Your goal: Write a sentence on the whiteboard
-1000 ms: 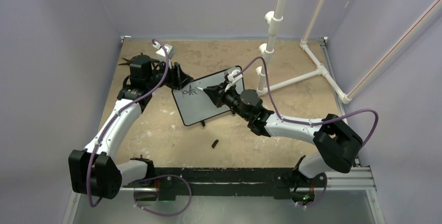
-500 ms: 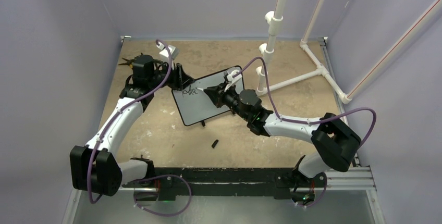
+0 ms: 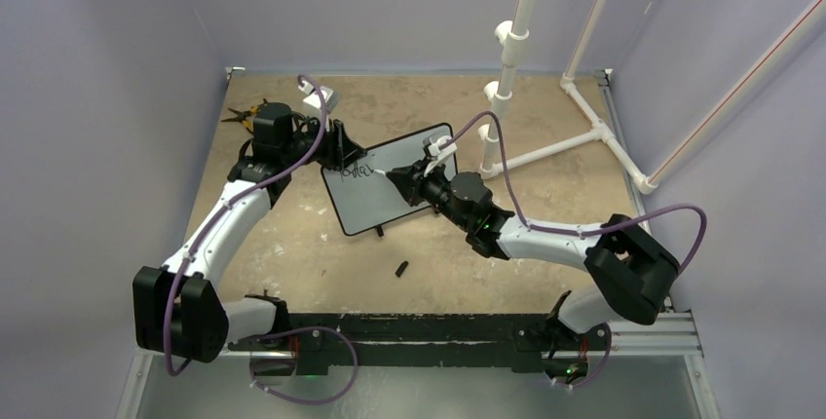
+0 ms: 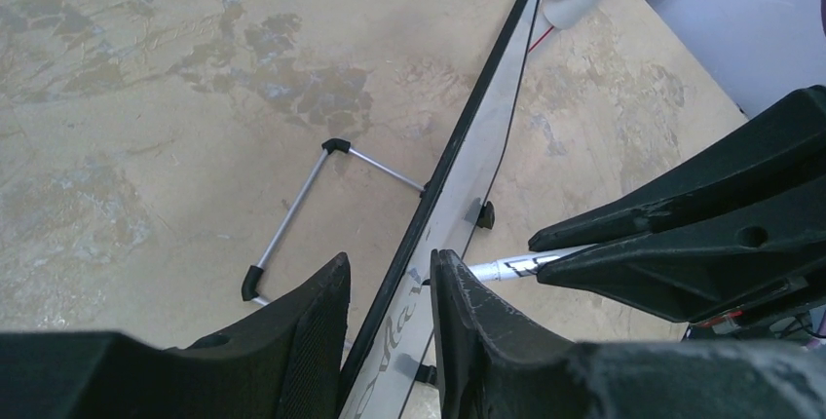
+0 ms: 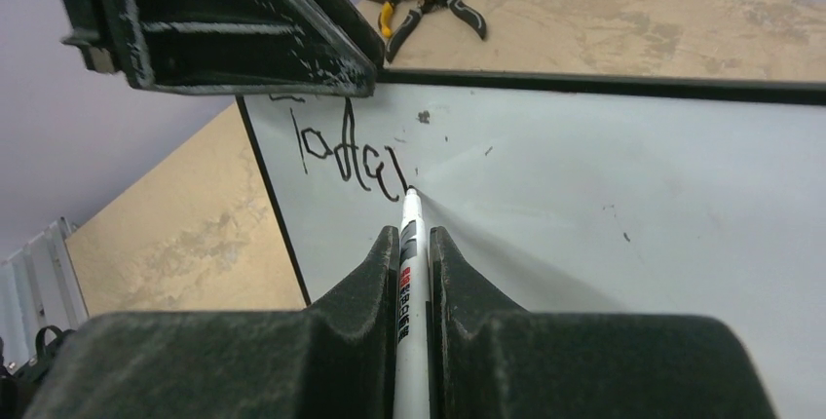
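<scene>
Right wrist view, nearest first: the right end effector (image 5: 414, 236) is closed to the width of a marker (image 5: 413, 302). It pinches the white barrel so the pen runs straight out along the wrist, which I judge lets arm motion pass directly into strokes. The marker's tip touches the whiteboard (image 5: 604, 195) at the end of the sentence (image 5: 346, 156), so far one word near the upper left corner, roughly "Toda" with another letter underway.

Just past the writing, the left end effector (image 4: 388, 317) straddles the board's thin edge, its fingers brought in against both faces. This looks like a steadying clamp, so the tilted board neither skids nor tips under pen pressure. The board stands inclined near the middle of the bench (image 3: 292, 244), between the two arms, with a wire leg (image 4: 302, 214) behind it. Farther off lie yellow-handled pliers (image 5: 429, 5) and a white pipe frame (image 3: 545, 146), neither in use.

Left wrist view sees the board almost edge-on, so the writing there is a sliver. In right wrist view the left end effector covers the board's top corner. From overhead the letters are small but readable, and the right wrist hides part of the board. A small dark piece (image 3: 400, 268) on the bench may be the marker's cap, but it is too small to tell.
</scene>
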Tool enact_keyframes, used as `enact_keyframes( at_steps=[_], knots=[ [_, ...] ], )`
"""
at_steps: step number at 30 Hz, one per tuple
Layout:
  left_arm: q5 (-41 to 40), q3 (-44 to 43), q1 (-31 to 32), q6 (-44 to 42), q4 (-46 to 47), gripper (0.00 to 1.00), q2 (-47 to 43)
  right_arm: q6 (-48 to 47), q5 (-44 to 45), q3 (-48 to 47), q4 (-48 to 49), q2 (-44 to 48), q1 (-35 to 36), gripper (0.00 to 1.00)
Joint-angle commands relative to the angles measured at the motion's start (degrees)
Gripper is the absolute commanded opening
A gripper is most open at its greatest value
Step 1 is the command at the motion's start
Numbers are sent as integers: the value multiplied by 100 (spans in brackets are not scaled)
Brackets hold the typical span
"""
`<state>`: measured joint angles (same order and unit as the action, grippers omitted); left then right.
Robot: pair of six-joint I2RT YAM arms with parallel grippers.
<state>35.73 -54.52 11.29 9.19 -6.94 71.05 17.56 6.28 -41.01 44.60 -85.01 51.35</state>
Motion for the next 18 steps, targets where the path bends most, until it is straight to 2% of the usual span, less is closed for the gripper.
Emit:
enact_keyframes(
  at_steps=[1, 8, 18],
  knots=[
    [13, 7, 31, -153, 123, 34, 50, -8, 36, -37, 303, 382, -28, 0],
    [13, 16, 49, -159, 114, 28, 61, -8, 203, -191, 341, 311, -67, 0],
    [13, 18, 58, -181, 96, 26, 67, 19, 147, -317, 267, 23, -134, 0]
  ],
)
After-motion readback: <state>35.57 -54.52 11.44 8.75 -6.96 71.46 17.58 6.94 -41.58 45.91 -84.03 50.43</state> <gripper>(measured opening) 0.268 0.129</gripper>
